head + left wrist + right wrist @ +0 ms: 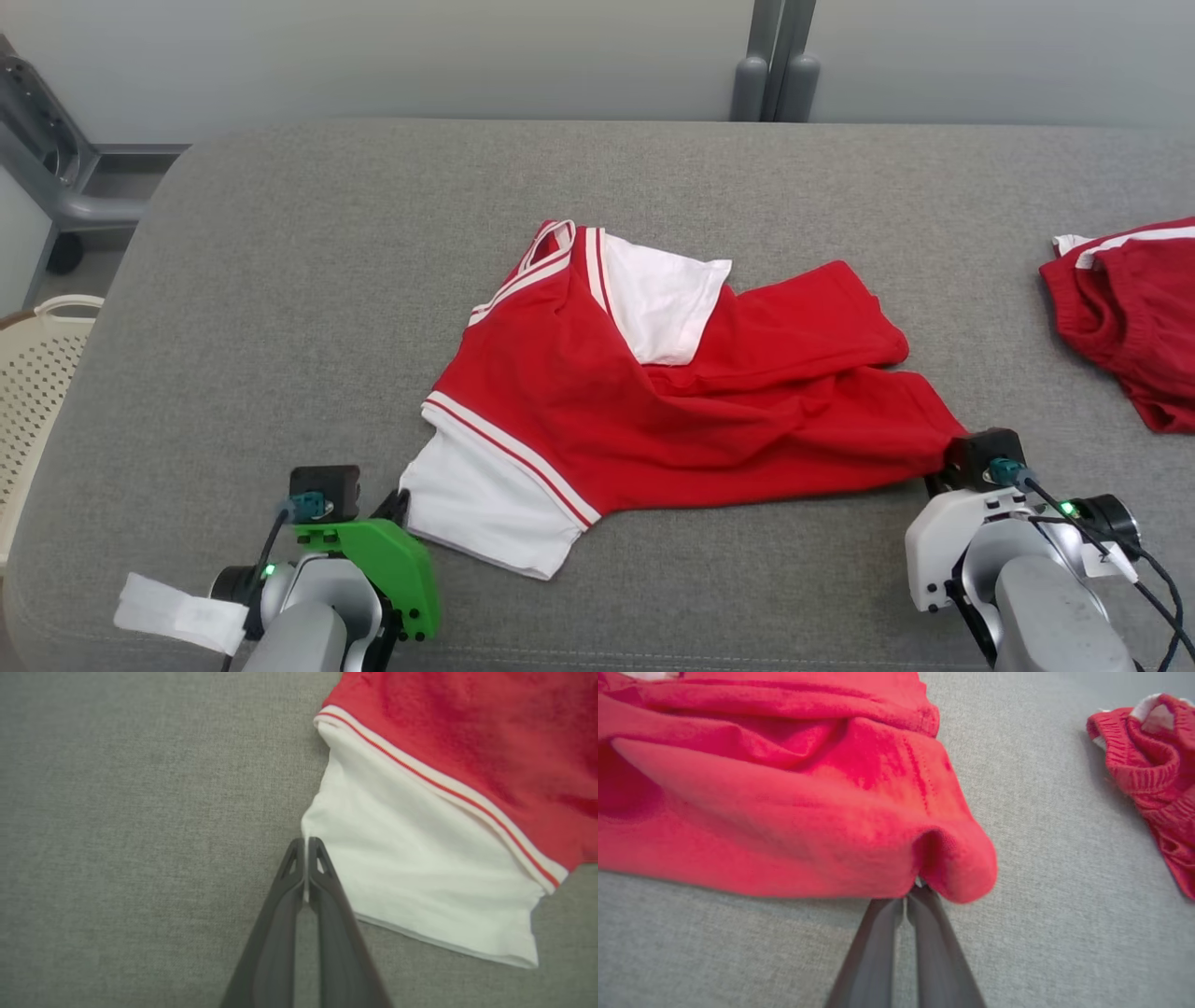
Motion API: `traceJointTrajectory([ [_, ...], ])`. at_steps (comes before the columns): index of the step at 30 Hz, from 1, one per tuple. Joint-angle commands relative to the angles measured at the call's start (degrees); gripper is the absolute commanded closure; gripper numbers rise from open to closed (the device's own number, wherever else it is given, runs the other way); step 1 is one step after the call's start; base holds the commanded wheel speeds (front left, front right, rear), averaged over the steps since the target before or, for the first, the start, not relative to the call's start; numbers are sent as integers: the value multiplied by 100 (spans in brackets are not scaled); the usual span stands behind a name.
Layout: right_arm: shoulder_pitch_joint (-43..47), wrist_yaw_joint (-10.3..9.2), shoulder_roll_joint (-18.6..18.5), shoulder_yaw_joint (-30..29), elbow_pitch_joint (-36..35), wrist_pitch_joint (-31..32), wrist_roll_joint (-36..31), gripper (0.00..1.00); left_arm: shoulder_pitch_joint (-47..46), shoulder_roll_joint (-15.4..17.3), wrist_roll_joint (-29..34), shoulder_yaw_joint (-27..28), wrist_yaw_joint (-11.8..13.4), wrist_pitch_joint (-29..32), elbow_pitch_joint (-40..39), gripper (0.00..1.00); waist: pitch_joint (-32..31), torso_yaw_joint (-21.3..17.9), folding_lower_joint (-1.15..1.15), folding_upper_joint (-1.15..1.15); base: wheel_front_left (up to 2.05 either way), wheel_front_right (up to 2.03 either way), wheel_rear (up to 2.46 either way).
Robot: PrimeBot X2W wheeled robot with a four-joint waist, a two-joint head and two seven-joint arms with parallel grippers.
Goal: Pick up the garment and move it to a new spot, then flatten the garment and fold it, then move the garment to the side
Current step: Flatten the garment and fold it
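The red-and-white jersey (672, 392) lay rumpled in the middle of the grey padded surface (280, 280). The left gripper (306, 842) was pinched tight on the edge of the near white sleeve (420, 868), and the right gripper (911, 895) was clamped on the red hem corner (957, 868). Both grips looked set, but the lift, flattening, folding and move aside all seemed undone. A second red garment (1130, 317) sat well apart, far right.
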Motion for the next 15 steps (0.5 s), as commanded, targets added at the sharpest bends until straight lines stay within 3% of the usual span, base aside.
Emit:
traceJointTrajectory([
  [1,124,-9,-100,73,-161,-22,114,100,124,14,-74,82,-10,-121,-194,100,-104,1,0,0,0,0,0],
  [7,423,-9,-537,634,-913,294,576,100,417,72,-346,369,129,-360,-1121,100,-292,-30,0,0,0,0,0],
  [15,1060,-9,-1453,1659,-2710,1754,1986,100,750,100,-614,681,425,-337,-2757,100,-431,-89,0,0,0,0,0],
])
